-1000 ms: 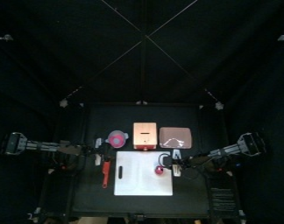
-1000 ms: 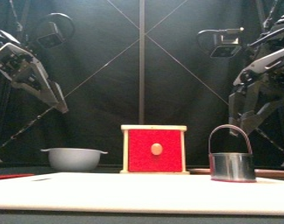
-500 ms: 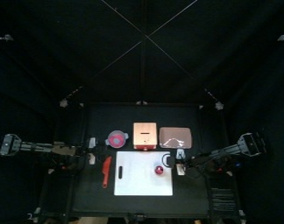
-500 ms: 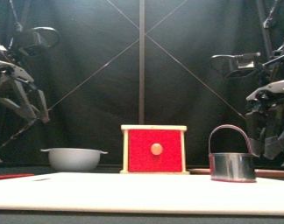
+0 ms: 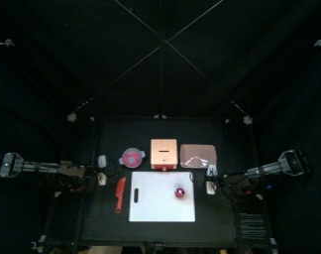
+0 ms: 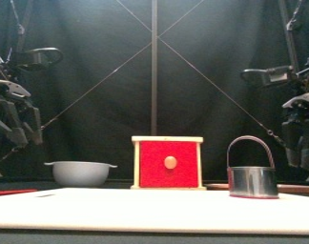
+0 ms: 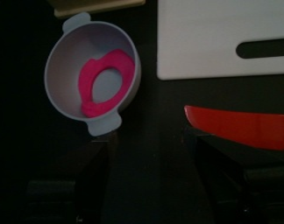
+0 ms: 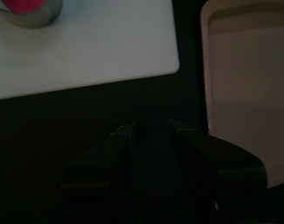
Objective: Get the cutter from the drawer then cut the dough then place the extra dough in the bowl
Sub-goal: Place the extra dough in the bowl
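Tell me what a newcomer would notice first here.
The pink dough ring lying in the blue-grey bowl, just left of the wooden box, stands out most. The box's red drawer front faces forward at the back middle. The metal cutter stands on the white cutting board, near its right edge.

Pink dough ring [image 7: 83,89] in bowl [image 7: 62,59]

Robot lab, blk curtain [image 5: 160,60] booth, sm table [image 5: 219,228]

Overhead, table-level and wrist views share the board [image 5: 157,204]
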{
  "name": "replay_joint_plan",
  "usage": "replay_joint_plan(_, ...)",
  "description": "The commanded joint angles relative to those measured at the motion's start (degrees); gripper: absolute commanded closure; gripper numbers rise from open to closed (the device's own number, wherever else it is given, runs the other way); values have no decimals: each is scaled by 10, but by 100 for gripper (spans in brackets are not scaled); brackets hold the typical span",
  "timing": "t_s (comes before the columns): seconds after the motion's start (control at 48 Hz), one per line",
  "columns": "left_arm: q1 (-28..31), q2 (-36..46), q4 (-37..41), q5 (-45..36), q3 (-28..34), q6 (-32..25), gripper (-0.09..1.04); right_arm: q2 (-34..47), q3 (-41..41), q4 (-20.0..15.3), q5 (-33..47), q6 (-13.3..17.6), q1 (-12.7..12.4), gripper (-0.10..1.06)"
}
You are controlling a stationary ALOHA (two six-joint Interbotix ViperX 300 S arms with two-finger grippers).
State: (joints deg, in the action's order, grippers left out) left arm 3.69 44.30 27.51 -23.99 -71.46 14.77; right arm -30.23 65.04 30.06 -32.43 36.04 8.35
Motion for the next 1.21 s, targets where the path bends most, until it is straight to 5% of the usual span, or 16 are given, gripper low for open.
replay_joint_plan(0.021,-2,9,0,-26,24,-1,0,-47,3,-1,-1,0,-2,21)
replay_joint_plan(0.458,-8,38,-38,-98,25,-1,0,-180,38,-27,-62,0,-2,21)
replay_joint_plan(1.208,0,23,-48,-120,23,0,0,-201,47,-27,-94,0,-15,21)
